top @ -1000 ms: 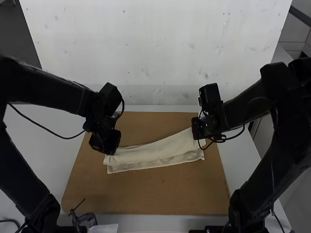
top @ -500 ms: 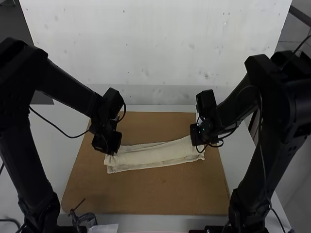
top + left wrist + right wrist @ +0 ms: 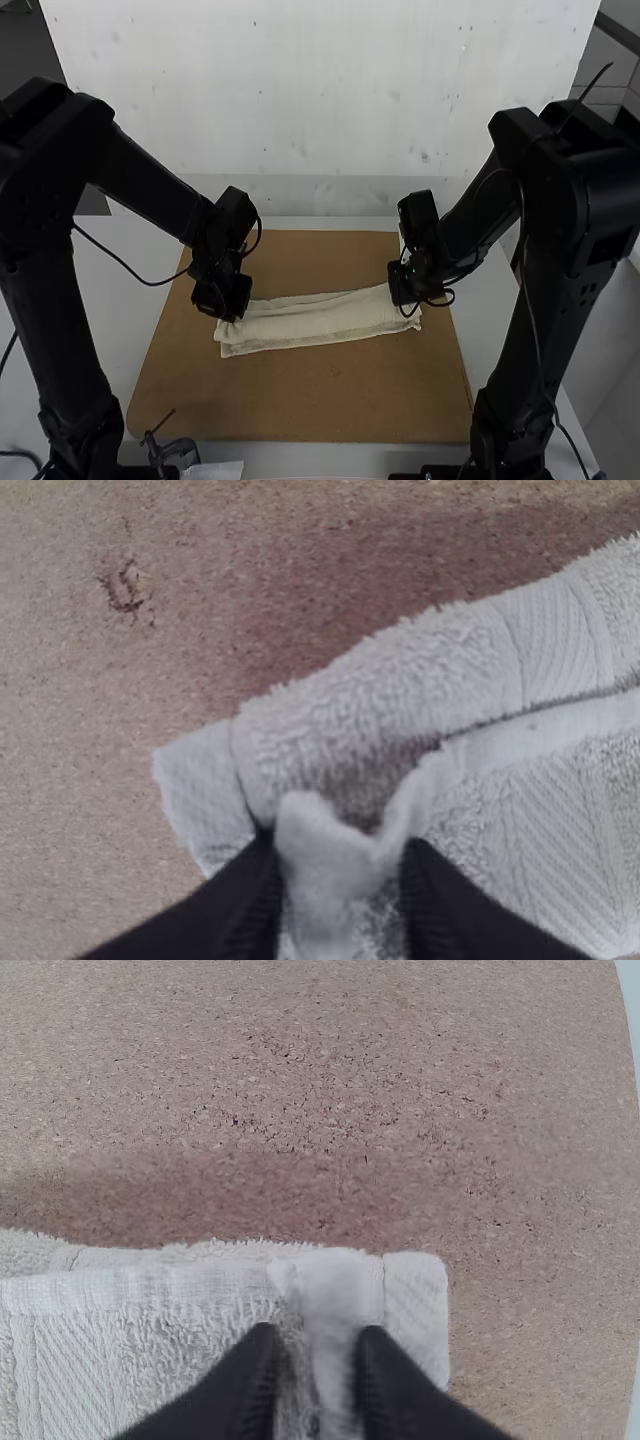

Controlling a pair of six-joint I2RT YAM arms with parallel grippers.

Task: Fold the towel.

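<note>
Basically, towel (image 3: pixel 320 318) folded into a strip on brown board (image 3: pixel 300 400); left gripper (image 3: pixel 232 314) and right gripper (image 3: pixel 407 303) jaws each pinch cloth, at opposite ends.

The board (image 3: pixel 300 400) is lying on the table (image 3: pixel 110 300), and the towel (image 3: pixel 320 318) is lying crosswise on the board, its right end sitting somewhat farther back than its left, with the board extending both before and behind it. The left gripper (image 3: pixel 226 308) is standing over the towel's left end and the right gripper (image 3: pixel 404 292) over its right end. A clamp (image 3: pixel 180 452) is sitting by the board's near left corner, and a sheet of paper (image 3: pixel 218 470) is lying just to the clamp's right, before the board.
</note>
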